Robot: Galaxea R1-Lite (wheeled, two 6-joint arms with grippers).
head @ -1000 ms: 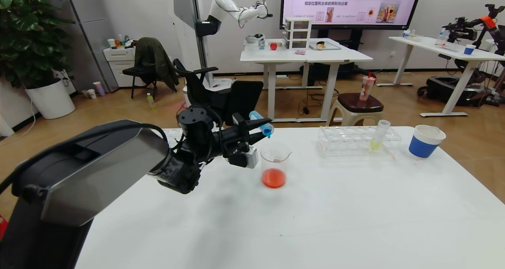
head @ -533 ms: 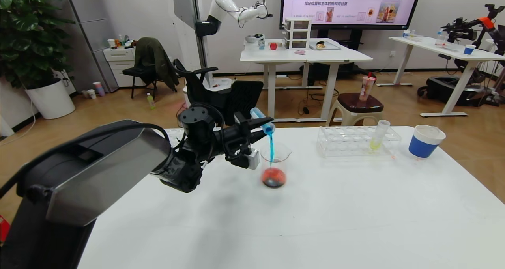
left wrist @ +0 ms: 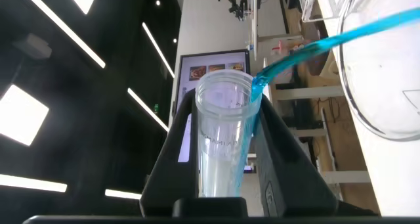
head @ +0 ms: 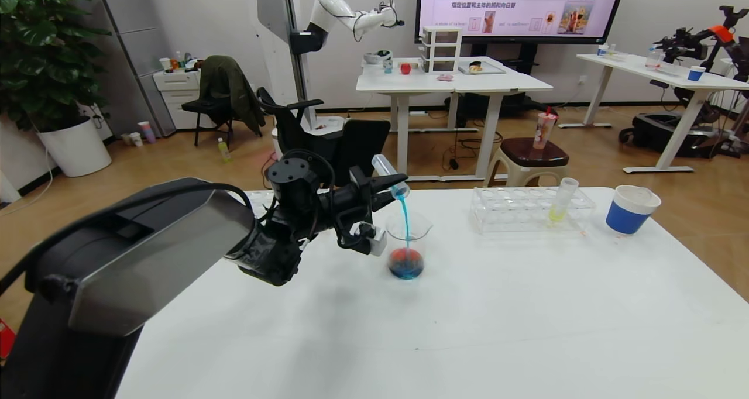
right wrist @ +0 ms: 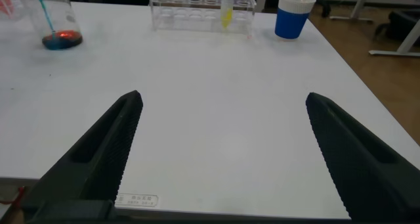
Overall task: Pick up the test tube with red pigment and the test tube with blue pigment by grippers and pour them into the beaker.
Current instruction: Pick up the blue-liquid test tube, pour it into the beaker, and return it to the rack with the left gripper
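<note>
Pinching the test tube with blue pigment (head: pixel 390 176), my left gripper (head: pixel 383 189) tips it; its sky-blue stream enters the beaker (head: pixel 408 244) below, over red liquid.

A robotics lab: humanoid robot (head: pixel 345 13), white desks (head: pixel 450 83); presentation screen (head: pixel 521 7).

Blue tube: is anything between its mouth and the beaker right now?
Only the blue stream. The left gripper holds the blue tube tilted above the beaker, and the blue stream falls straight into it. The right gripper hangs open, apart, over bare table.
</note>
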